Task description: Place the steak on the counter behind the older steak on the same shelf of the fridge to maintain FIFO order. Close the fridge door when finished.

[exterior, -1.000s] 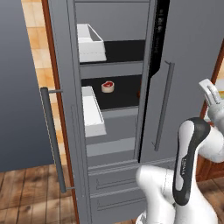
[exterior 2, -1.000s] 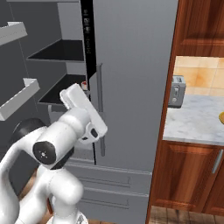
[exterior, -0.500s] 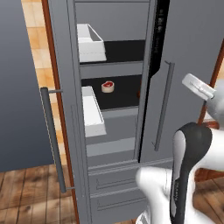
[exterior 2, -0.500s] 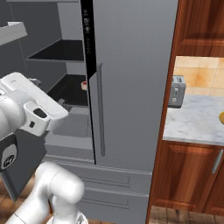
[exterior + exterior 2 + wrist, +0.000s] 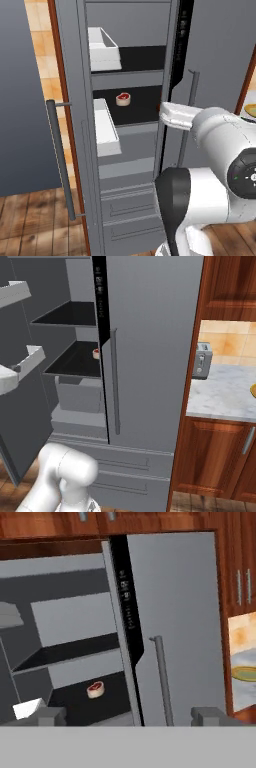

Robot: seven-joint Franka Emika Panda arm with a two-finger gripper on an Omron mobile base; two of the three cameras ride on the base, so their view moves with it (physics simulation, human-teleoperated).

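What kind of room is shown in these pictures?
Most likely a home kitchen: a tall grey fridge with one door open, a marbled counter over wooden cabinets, and a toaster on it.

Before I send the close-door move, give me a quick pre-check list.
1. Steak on the shelf: ok, it lies flat on the lower black panel.
2. Steak behind the older steak: cannot tell.
3. Jaws empty: ok, wide apart in the hand view with nothing between them.
4. Left fridge door shut: not ok, it stands open.
5. Right fridge door shut: ok.
6. Hand out of the fridge: ok, the hand view looks in from outside.
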